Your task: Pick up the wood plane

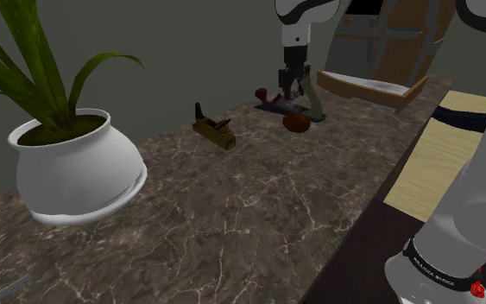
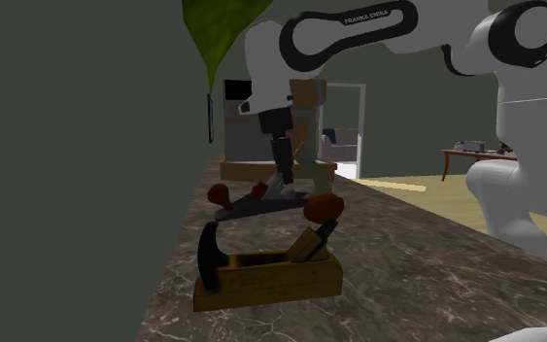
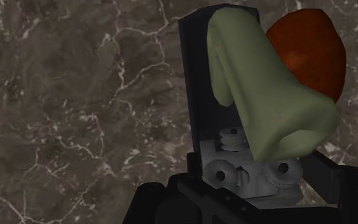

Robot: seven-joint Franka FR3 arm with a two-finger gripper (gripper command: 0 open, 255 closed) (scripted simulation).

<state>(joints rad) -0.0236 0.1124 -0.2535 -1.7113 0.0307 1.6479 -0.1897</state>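
The wood plane [image 1: 298, 123] lies at the far end of the dark marble counter [image 1: 258, 216]. It has a dark body [image 2: 261, 206], red knobs toward one end and a pale green upright part [image 3: 266, 108]. My gripper [image 1: 289, 90] comes straight down onto its middle. In the second exterior view the gripper [image 2: 283, 181] sits just right of the two knobs. In the wrist view the gripper's fingers stand apart on either side of the grey screw block, so it is not yet shut on the plane. The plane looks to be resting on the counter.
A second plane, a yellow-brown wooden block [image 1: 215, 131] [image 2: 271, 272], lies nearer along the counter. A large white plant pot [image 1: 77, 168] stands at the shoulder view's left. A wooden crate [image 1: 379, 52] sits behind the gripper. The counter edge drops to a light floor at the right.
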